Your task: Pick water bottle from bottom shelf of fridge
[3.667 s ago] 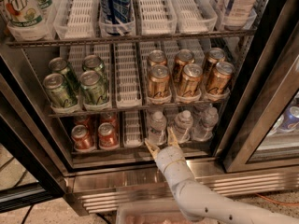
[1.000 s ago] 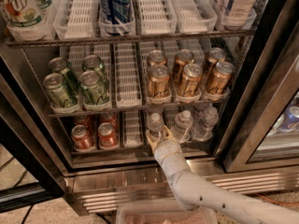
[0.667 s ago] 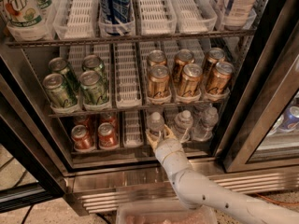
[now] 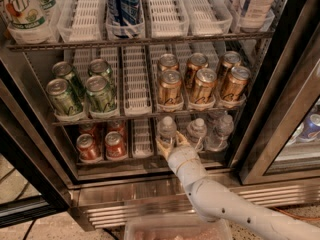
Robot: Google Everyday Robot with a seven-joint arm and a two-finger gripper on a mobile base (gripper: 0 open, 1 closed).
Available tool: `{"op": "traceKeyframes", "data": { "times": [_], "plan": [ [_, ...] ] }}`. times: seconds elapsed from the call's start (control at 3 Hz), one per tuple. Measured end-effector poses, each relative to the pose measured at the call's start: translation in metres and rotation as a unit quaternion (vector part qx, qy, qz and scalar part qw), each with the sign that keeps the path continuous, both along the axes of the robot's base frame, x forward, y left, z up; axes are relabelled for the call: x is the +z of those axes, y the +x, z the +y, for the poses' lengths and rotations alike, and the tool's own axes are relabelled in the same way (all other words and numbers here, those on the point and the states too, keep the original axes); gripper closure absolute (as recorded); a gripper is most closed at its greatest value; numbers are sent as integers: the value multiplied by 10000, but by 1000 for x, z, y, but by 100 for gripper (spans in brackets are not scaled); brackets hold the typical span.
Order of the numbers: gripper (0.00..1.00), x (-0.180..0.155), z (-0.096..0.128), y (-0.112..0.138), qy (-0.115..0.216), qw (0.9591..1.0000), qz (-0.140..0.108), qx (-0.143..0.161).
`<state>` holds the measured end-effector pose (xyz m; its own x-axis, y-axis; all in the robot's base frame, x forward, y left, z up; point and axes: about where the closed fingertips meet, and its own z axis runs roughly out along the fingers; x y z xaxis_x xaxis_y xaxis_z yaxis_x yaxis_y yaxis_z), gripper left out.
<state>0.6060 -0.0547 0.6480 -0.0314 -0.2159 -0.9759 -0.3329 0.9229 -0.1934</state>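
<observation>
The fridge [image 4: 280,109] stands open in the camera view. On its bottom shelf [image 4: 150,159], three water bottles with white caps stand side by side at the right: left [image 4: 166,129], middle [image 4: 196,130], right [image 4: 223,125]. My gripper [image 4: 170,144] is inside the bottom shelf at the foot of the left bottle. It is closed, with one finger on each side of that bottle's lower body. The bottle stands upright on the shelf. My white arm [image 4: 210,204] reaches in from the lower right.
Red cans [image 4: 102,144] stand at the left of the bottom shelf, next to a white lane tray [image 4: 142,136]. The rack above holds green cans [image 4: 80,89] and gold cans [image 4: 202,81]. The ribbed steel base panel [image 4: 130,204] lies under my arm. A clear bin [image 4: 175,229] sits below.
My gripper has moved up and deeper into the bottom shelf, from in front of the shelf edge to around the left bottle's base. The bottles and cans have not moved.
</observation>
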Motion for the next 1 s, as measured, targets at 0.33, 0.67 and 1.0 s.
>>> {"op": "traceKeyframes", "data": {
  "times": [0.33,0.67,1.0],
  "plan": [
    [100,10,-2,-2,20,9999,69,114],
    [100,7,-8,-16,-112,9981,441,422],
    [100,-2,-20,-47,-387,9916,878,865]
  ]
}}
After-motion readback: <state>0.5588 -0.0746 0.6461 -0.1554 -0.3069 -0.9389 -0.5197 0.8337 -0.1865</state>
